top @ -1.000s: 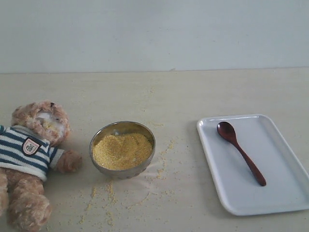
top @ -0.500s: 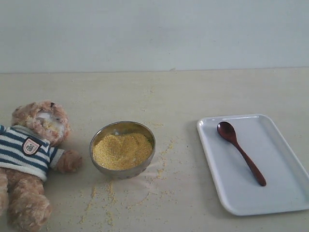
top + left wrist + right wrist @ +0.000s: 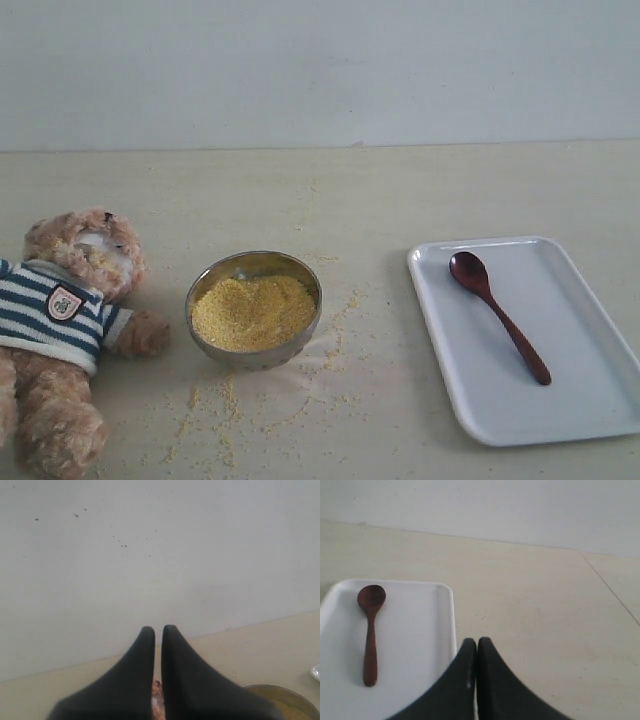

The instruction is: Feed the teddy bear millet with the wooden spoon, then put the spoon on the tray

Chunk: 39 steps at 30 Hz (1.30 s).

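The teddy bear (image 3: 62, 330) in its striped shirt lies on its back at the left of the table. Millet (image 3: 252, 312) fills a steel bowl (image 3: 254, 266) in the middle, with loose grains scattered around it. The dark wooden spoon (image 3: 497, 314) lies on the white tray (image 3: 580, 400) at the right, also seen in the right wrist view as the spoon (image 3: 370, 630) on the tray (image 3: 415, 645). My left gripper (image 3: 157, 630) is shut and empty, with the bowl's rim (image 3: 280, 692) off to one side. My right gripper (image 3: 476, 642) is shut and empty, over the tray's edge. Neither gripper shows in the exterior view.
A pale wall (image 3: 320, 70) stands behind the beige table (image 3: 400, 190). Scattered grains (image 3: 225, 400) lie in front of the bowl and between bowl and tray.
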Each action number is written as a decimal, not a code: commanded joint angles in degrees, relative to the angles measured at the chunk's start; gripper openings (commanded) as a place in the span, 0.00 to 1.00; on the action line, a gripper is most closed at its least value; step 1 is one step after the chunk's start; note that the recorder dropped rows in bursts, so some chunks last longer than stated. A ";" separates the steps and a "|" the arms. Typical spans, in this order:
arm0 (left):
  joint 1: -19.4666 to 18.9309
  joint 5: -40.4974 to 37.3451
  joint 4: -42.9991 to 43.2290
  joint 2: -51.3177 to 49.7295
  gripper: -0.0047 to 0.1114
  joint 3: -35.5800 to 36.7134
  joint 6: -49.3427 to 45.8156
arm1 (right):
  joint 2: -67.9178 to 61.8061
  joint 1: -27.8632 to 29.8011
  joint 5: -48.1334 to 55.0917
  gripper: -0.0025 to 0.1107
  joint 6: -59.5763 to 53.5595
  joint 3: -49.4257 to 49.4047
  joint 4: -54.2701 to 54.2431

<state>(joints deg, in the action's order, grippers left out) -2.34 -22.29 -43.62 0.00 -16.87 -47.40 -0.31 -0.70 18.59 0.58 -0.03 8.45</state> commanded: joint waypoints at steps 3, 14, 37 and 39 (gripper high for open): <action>0.27 0.02 -0.49 0.00 0.08 0.35 0.46 | 0.31 0.19 0.05 0.02 3.88 0.03 1.13; 0.27 0.02 -0.49 0.00 0.08 0.35 0.46 | 0.31 0.19 -0.06 0.02 4.01 0.03 0.93; 0.06 20.52 42.87 0.00 0.08 16.87 58.07 | 0.31 0.19 0.07 0.02 4.01 0.03 0.93; 0.06 15.39 42.87 0.00 0.08 16.87 57.85 | 0.31 0.19 0.20 0.02 4.01 0.03 0.93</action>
<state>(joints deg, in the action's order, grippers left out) -2.34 -6.86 -1.32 -0.06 -0.65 9.08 -0.31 -0.70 18.90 4.61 -0.03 9.41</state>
